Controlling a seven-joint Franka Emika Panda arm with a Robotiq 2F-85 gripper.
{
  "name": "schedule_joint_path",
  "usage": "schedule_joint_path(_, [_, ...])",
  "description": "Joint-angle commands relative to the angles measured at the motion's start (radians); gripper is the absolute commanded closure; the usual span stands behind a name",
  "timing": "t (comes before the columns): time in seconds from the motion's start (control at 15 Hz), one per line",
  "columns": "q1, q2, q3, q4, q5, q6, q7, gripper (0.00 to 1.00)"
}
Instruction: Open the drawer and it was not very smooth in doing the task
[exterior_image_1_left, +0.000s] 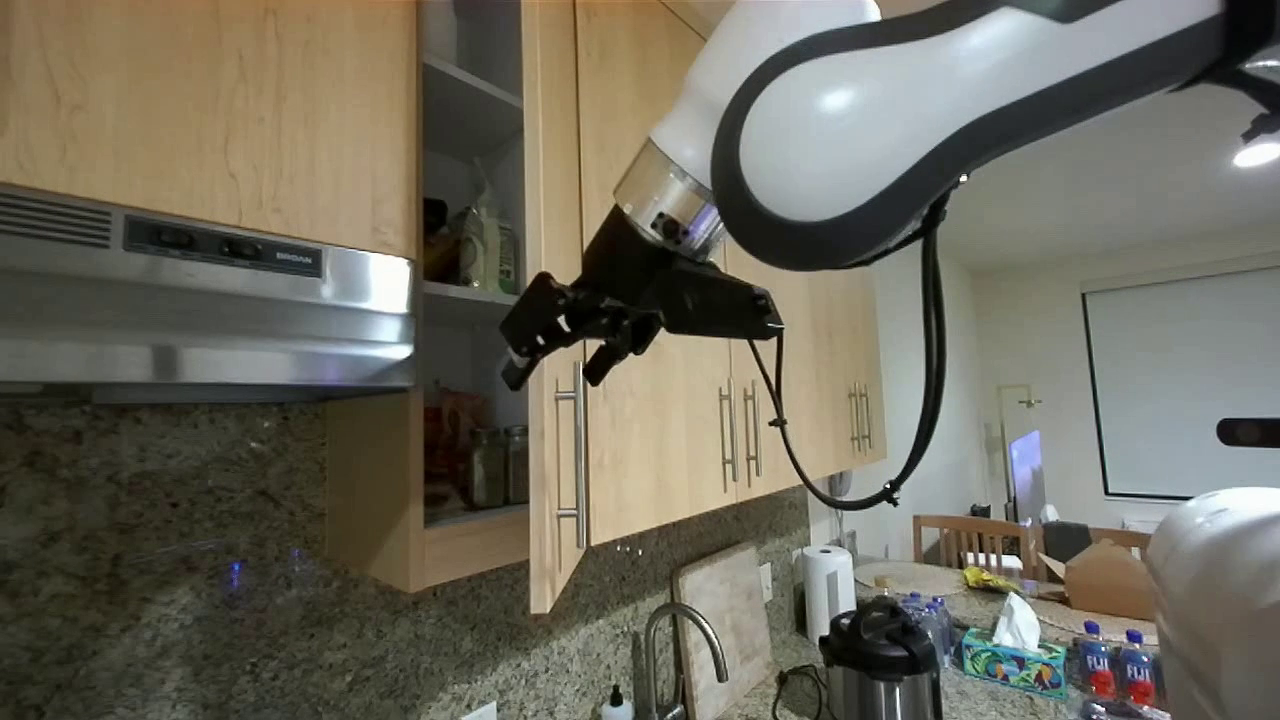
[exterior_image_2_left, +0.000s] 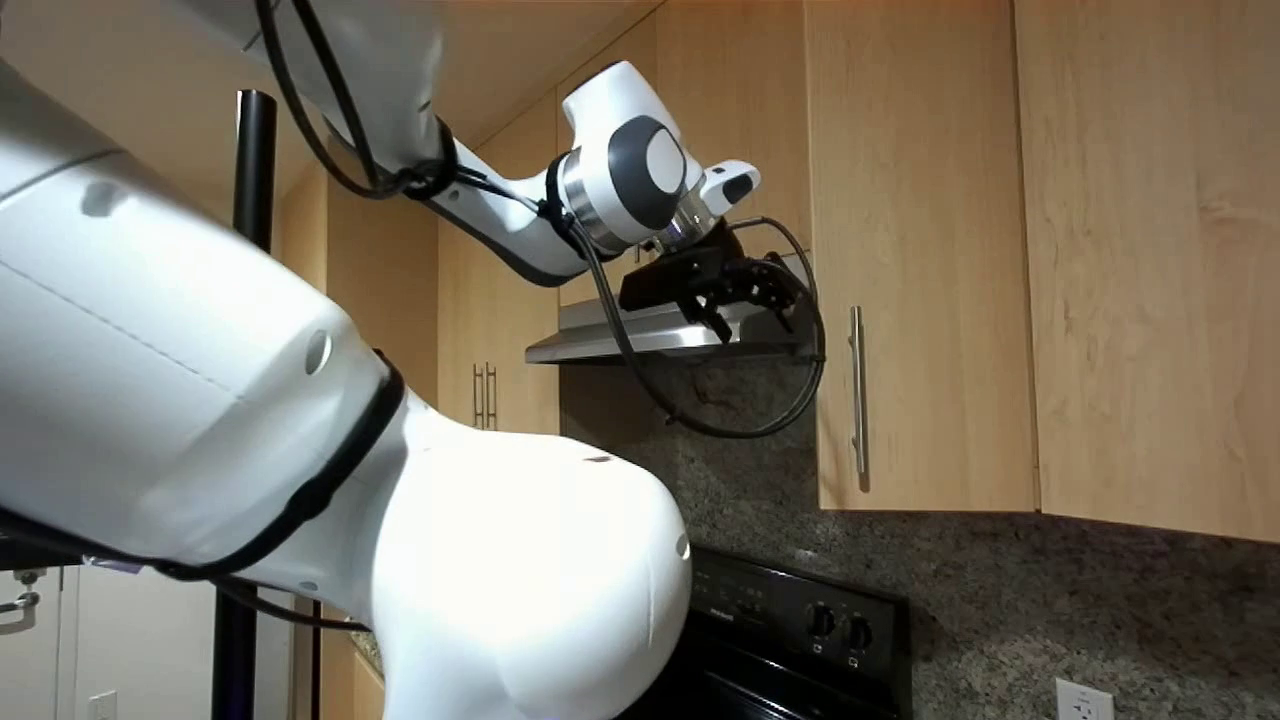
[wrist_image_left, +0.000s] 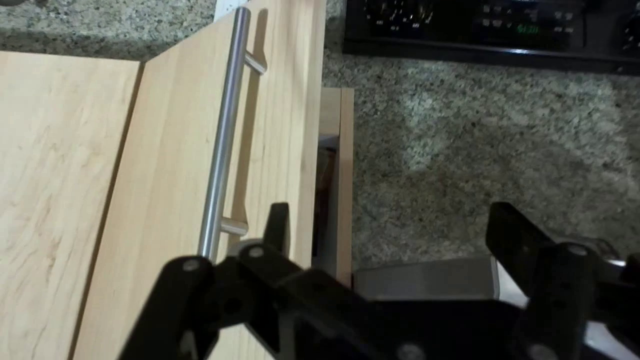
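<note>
"Standing ajar just beside the range hood (exterior_image_1_left: 210, 310), is that the tall cabinet door (wrist_image_left: 175, 150)?"

"It is. It's angled out in both exterior views, its silver bar handle (exterior_image_1_left: 580, 455) upright near the free edge. The wider door (exterior_image_2_left: 1160, 260) next to it is closed."

"Can you see inside?"

"In an exterior view, yes: a shelf (exterior_image_1_left: 470, 108), a pale bag (exterior_image_1_left: 490, 250), and two glass jars (exterior_image_1_left: 488, 468) lower down."

"And the gripper (wrist_image_left: 389, 220)?"

"Its fingers (wrist_image_left: 276, 230) are spread wide apart. The wrist view has one of them in front of the door, just beside an end of the handle, and the other in front of the speckled backsplash (wrist_image_left: 450, 135). In an exterior view it's the handle's upper end they hang by."

"Touching the wood?"

"I can't tell from these angles."

"What's further along?"

"A curved faucet (exterior_image_1_left: 716, 660) with a pale board (exterior_image_1_left: 730, 620) leaning behind it, then a paper towel roll (exterior_image_1_left: 828, 585) near a black-lidded pot (exterior_image_1_left: 883, 655). A patterned tissue box (exterior_image_1_left: 1015, 660) sits on the worktop (exterior_image_1_left: 985, 702), just beside two blue-capped bottles (exterior_image_1_left: 1095, 660)."

"And under the hood?"

"In an exterior view a black stove (exterior_image_2_left: 800, 625) shows partly behind the arm (exterior_image_2_left: 540, 580), with a white outlet (exterior_image_2_left: 1085, 700) on the backsplash near it."
</note>
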Motion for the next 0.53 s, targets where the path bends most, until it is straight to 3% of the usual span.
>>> schedule_joint_path(0.0, [-0.176, 0.026, 0.148, 0.031, -0.009, 0.110, 0.174, 0.00])
schedule_joint_path(0.33, [-0.494, 0.022, 0.340, 0.103, -0.019, 0.168, 0.375, 0.00])
schedule_joint_path(0.47, [-0.579, 0.030, 0.387, 0.142, -0.019, 0.147, 0.418, 0.00])
